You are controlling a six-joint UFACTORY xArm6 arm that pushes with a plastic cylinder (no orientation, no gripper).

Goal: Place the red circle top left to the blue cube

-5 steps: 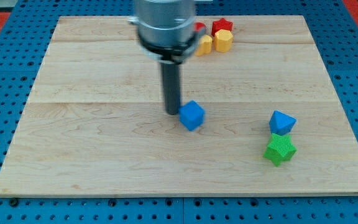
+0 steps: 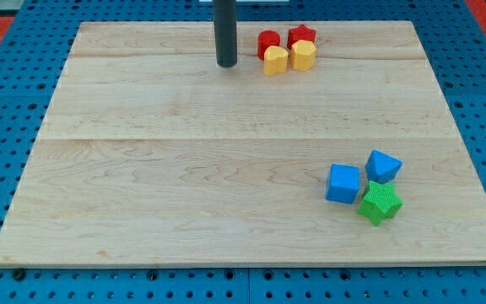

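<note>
While the rod's tip [image 2: 226,64] rests on the counter [image 2: 142,169], holding nothing, the red circle [image 2: 268,42] sits just to its right among the red star [image 2: 302,35] and two yellow blocks [image 2: 275,61]. The blue cube [image 2: 342,183] lies well away, down-right. Best to circle behind the red circle and push diagonally, gently.

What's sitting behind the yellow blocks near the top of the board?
Two red blocks, touching the yellow blocks. Their lower parts are hidden by the yellow ones.
</note>
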